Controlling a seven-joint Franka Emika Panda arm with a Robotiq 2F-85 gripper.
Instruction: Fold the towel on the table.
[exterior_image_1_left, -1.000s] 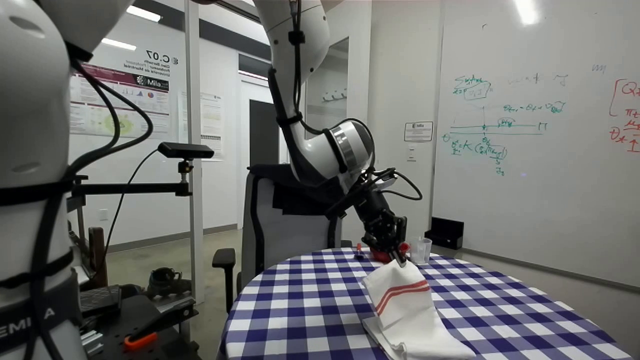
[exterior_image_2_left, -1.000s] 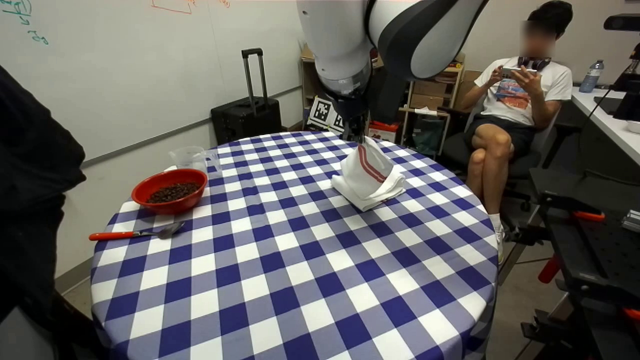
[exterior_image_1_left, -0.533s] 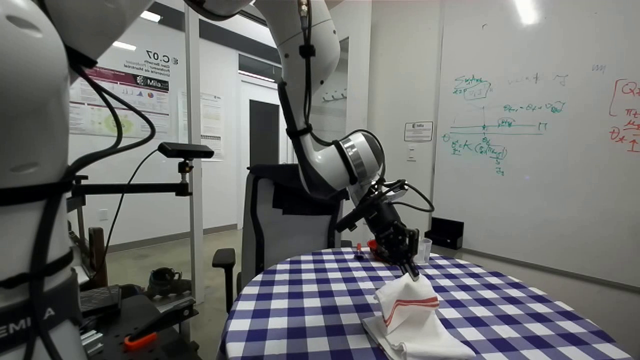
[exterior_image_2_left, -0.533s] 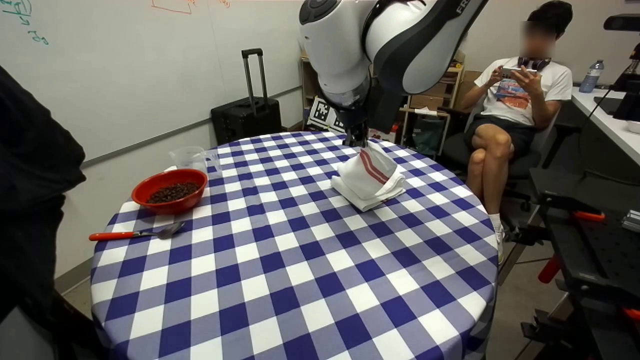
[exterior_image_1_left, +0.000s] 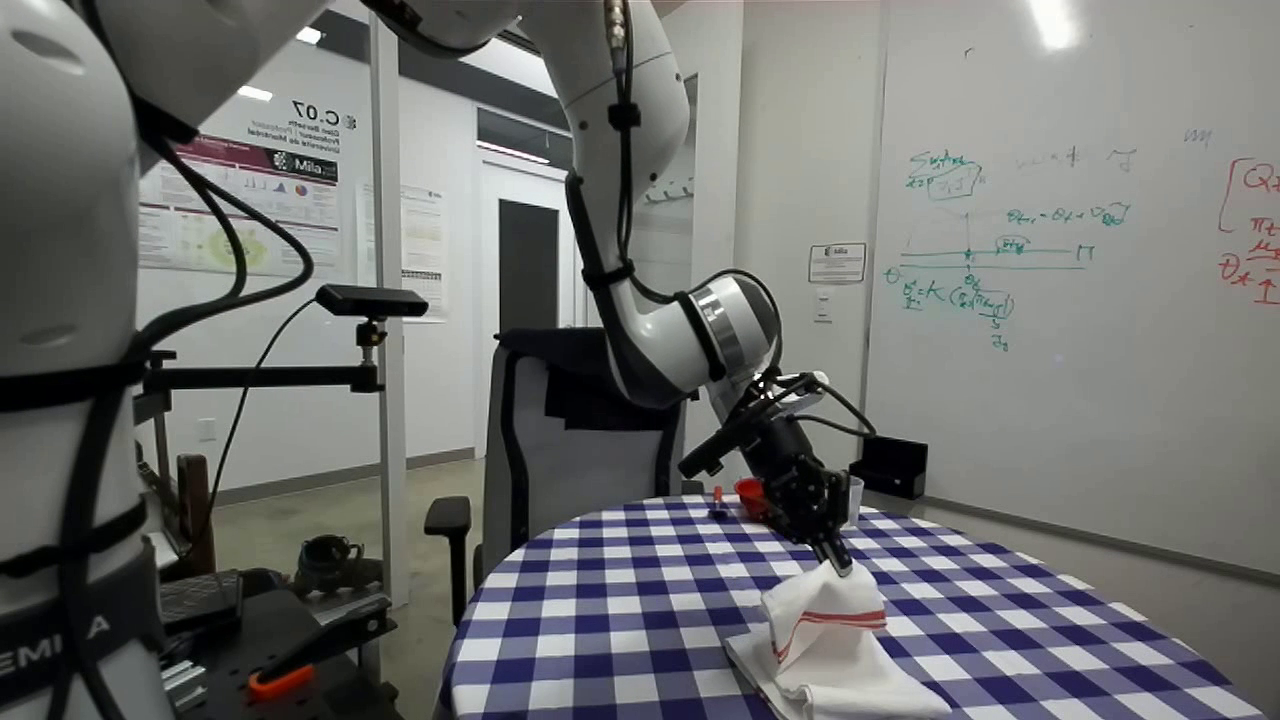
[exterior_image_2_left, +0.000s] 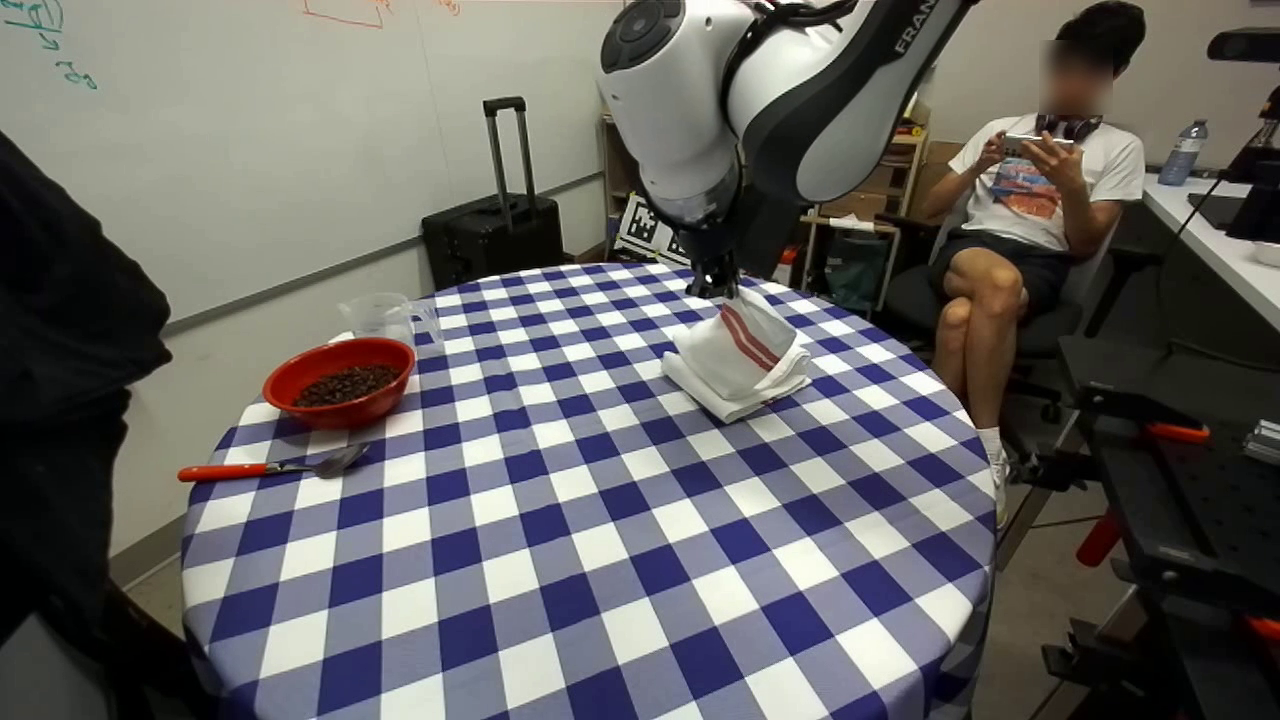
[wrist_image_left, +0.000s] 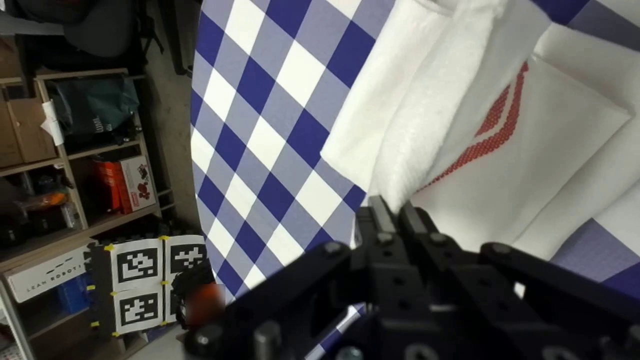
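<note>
- Towel (wrist_image_left: 450, 125): one part raised to the jaws, rest in folded layers below them on the checked table (exterior_image_2_left: 560, 600).
- Red stripes (wrist_image_left: 492, 144) cross the raised part, just below the jaws.
- Gripper (wrist_image_left: 398, 215): jaws nearly together, pinching a bit of towel at the tips. In an exterior view, arm (exterior_image_1_left: 655, 335) slants down to it.
- Red bowl (exterior_image_2_left: 330, 413) with dark bits: well apart from jaws. Clear container (exterior_image_2_left: 375, 318) and orange-handled utensil (exterior_image_2_left: 225, 471) near the bowl, likewise.
- Seated person (exterior_image_2_left: 1060, 190): past the table edge, well off the jaws.
</note>
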